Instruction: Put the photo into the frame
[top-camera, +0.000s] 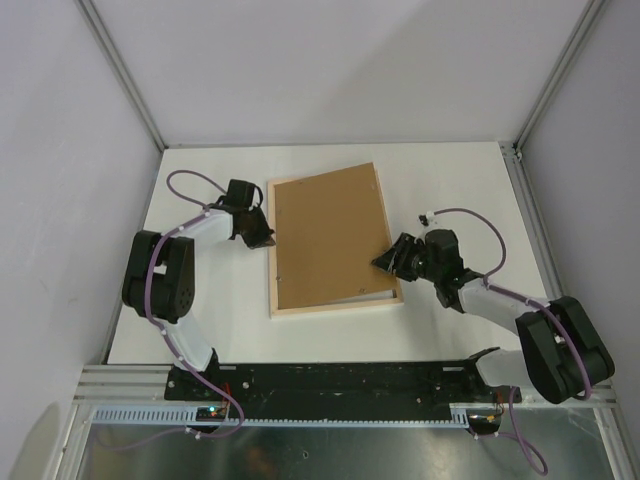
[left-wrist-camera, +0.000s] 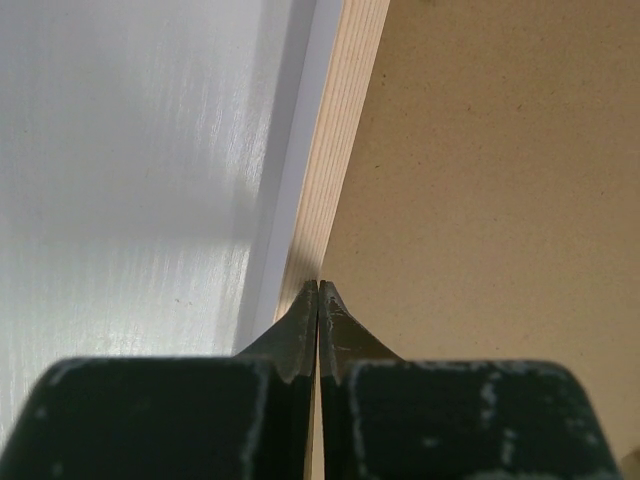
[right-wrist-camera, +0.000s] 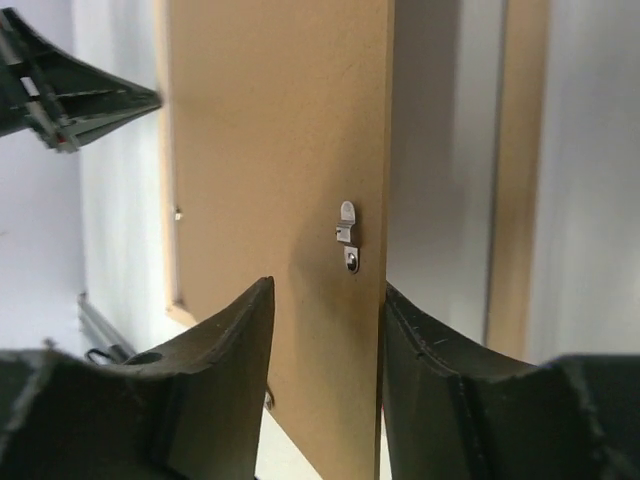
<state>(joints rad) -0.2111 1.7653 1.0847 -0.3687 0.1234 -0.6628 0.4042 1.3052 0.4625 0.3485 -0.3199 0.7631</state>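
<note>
My left pincer (left-wrist-camera: 318, 290) was pressed together on nothing, its tips against the frame's (top-camera: 335, 306) left rail. My right pincer (right-wrist-camera: 326, 286) stood spread at the frame's right rail, its jaws either side of the backing board's (top-camera: 325, 240) edge, close to a small metal clip (right-wrist-camera: 346, 240), and it gripped nothing. The frame lay back-up. The photo showed nowhere; I supposed it sat under the board, though I could not tell. I saw three risks. With my jaws loose, the board's edge could drop askew and ride on the rail instead of seating inside it. A closing finger could snag the clip. My left tips could shove the frame sideways.
</note>
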